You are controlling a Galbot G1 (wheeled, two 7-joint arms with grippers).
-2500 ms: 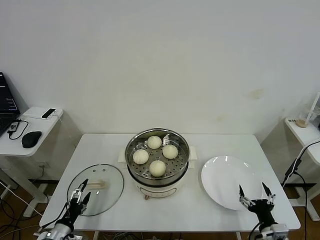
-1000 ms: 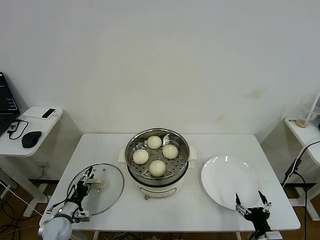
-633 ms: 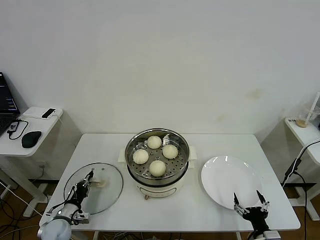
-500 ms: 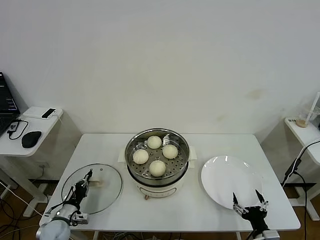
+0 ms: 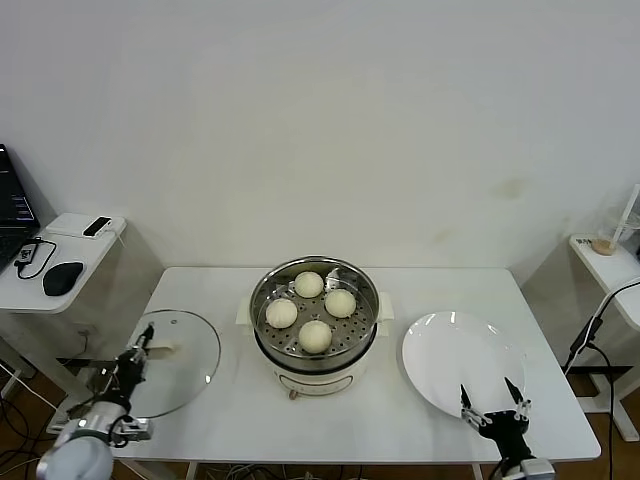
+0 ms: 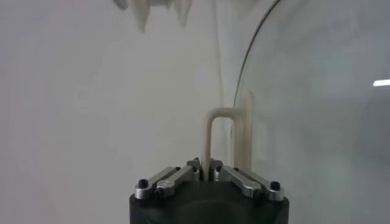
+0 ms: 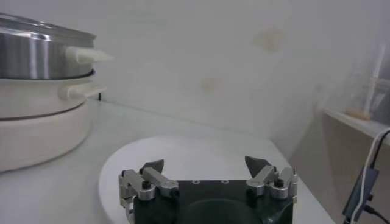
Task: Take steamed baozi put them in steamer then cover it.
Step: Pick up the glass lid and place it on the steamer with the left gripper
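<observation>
Several cream-white steamed baozi (image 5: 315,335) lie on the perforated tray of the shiny steamer (image 5: 263,302), which stands uncovered at the table's middle and shows again in the right wrist view (image 7: 36,55). Its glass lid (image 5: 185,362) hangs at the table's left edge. My left gripper (image 5: 141,342) is shut on the lid's cream handle (image 6: 220,125), pinched between the jaws (image 6: 209,171), with the glass (image 6: 317,122) beside it. My right gripper (image 5: 491,398) is open and holds nothing, at the near edge of the white plate (image 5: 450,345).
The flat white plate (image 7: 183,158) lies right of the steamer. A side table (image 5: 75,250) with a mouse (image 5: 63,277) and laptop stands at far left. Another small table with a cup (image 5: 605,243) and a hanging cable stands at far right.
My left gripper has shut on the lid's handle and carried the lid leftwards, partly past the table's left edge. The right gripper has drifted slightly towards the near edge, still open.
</observation>
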